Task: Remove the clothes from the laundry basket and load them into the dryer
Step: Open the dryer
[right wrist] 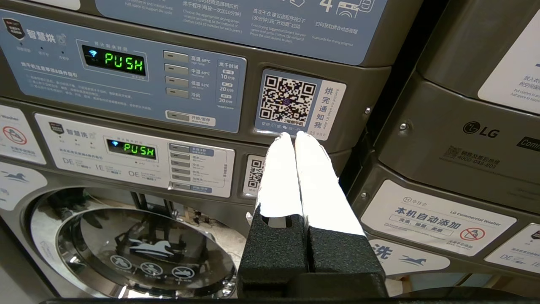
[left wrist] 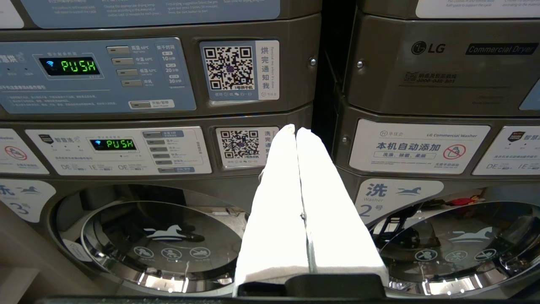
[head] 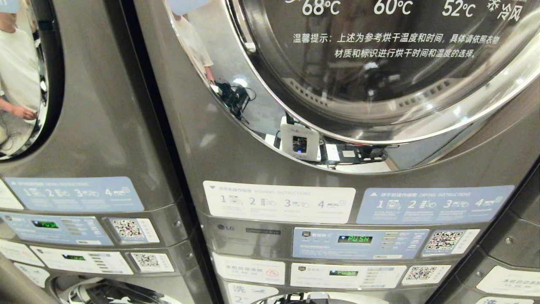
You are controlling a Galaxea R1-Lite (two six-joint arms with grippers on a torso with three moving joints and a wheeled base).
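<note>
A grey stacked dryer [head: 219, 143] fills the head view, its round glass door [head: 379, 63] closed. Its blue control panel [head: 358, 243] reads PUSH. The clothes and the laundry basket are out of view. Neither arm shows in the head view. My left gripper [left wrist: 295, 129] is shut with nothing between its white fingers, and points at the panels between two machine stacks. My right gripper [right wrist: 294, 135] is also shut and empty, just below the QR sticker [right wrist: 289, 99] of the dryer's panel [right wrist: 126, 71].
A second stack [head: 84, 126] stands to the left, and its door reflects a person in a white shirt [head: 17, 63]. Washer doors [left wrist: 160, 240] [right wrist: 130, 249] sit below the panels. A third stack [right wrist: 464, 126] rises at the right.
</note>
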